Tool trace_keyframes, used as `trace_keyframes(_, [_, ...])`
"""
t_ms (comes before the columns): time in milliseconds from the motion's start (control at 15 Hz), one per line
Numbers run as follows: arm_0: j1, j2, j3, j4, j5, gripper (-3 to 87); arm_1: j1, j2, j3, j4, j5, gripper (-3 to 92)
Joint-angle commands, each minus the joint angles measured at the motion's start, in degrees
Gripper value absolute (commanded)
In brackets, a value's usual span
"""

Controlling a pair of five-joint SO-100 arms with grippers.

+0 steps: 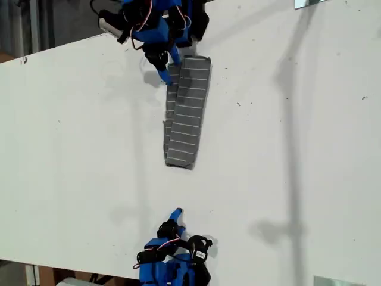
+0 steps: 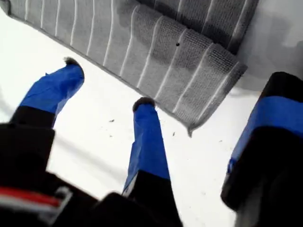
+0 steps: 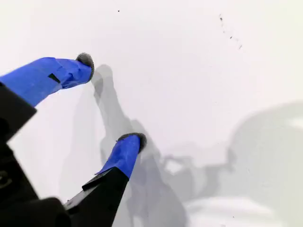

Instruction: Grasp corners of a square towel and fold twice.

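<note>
The square towel (image 1: 187, 110) lies folded into a narrow strip of dark grey cloth with white stripes, near the top middle of the exterior view. My first gripper (image 1: 168, 70) stands open beside the strip's far end, on the exterior view's left of it, holding nothing. In the first wrist view the towel (image 2: 156, 52) lies just beyond the open first gripper (image 2: 106, 87), and one of the corners (image 2: 191, 126) points toward the camera. My second gripper (image 1: 177, 212) is open over bare table at the exterior view's bottom, apart from the towel. The second wrist view shows my second gripper (image 3: 110, 100) empty.
The white table (image 1: 286, 149) has its edges along the exterior view's upper left and bottom left. Metallic plates sit at that view's top right (image 1: 309, 3) and bottom right (image 1: 333, 281). A blue and black arm part (image 2: 270, 142) stands close to the towel's corner.
</note>
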Motion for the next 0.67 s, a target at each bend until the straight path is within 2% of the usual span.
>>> trace_keyframes(0, [-0.53, 0.09, -0.44, -0.62, 0.18, 27.8, -4.39, 0.79, 7.73, -8.70, 3.78, 26.3])
trace_keyframes(133, [1.67, -2.02, -4.48, 1.58, -0.62, 27.8, -6.42, -0.44, 8.44, -10.46, 4.83, 26.3])
trace_keyframes(333, [6.50, -15.21, -31.99, 15.29, -0.53, 27.8, -6.94, -1.32, 8.00, -11.16, 4.31, 26.6])
trace_keyframes(600, [7.56, -42.10, -66.09, 20.74, 6.15, 27.6, -8.88, -1.85, 8.35, -11.60, 4.31, 26.9])
